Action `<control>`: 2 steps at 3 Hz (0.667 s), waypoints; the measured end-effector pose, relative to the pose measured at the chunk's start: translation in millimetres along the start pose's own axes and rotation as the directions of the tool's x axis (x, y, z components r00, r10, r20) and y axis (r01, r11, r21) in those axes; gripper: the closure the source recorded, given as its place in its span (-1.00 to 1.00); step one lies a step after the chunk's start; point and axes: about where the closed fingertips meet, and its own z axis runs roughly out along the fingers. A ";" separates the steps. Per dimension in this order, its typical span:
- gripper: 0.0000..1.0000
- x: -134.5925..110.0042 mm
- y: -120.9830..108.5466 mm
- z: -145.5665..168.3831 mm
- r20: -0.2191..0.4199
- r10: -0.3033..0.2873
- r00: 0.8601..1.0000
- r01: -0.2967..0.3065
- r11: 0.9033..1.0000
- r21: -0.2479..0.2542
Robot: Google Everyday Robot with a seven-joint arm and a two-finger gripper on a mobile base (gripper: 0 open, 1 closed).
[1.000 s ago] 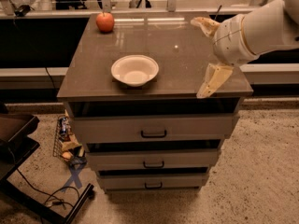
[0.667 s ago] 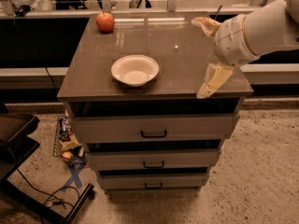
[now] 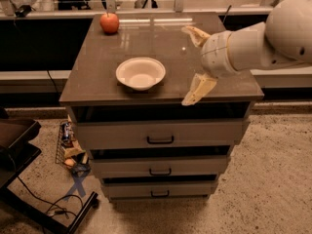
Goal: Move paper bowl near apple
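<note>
Camera view: I judged the task barely begun. Drawer cabinet lay under my gripper, fingers spread wide, holding nothing. Paper bowl sat near, ahead of the fingertips, ungrasped; apple stood well beyond it.

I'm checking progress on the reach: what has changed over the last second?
The open gripper moved left toward the shallow off-white paper bowl, holding nothing. The bowl, the round red-orange apple at the back-left corner and the brown drawer cabinet stayed put.
</note>
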 end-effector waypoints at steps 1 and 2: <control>-1.00 -2.1 -7.5 22.5 0.053 -0.008 0.999 0.006 0.999 0.052; -1.00 -5.7 -19.5 49.7 0.112 -0.035 0.993 0.024 0.995 0.096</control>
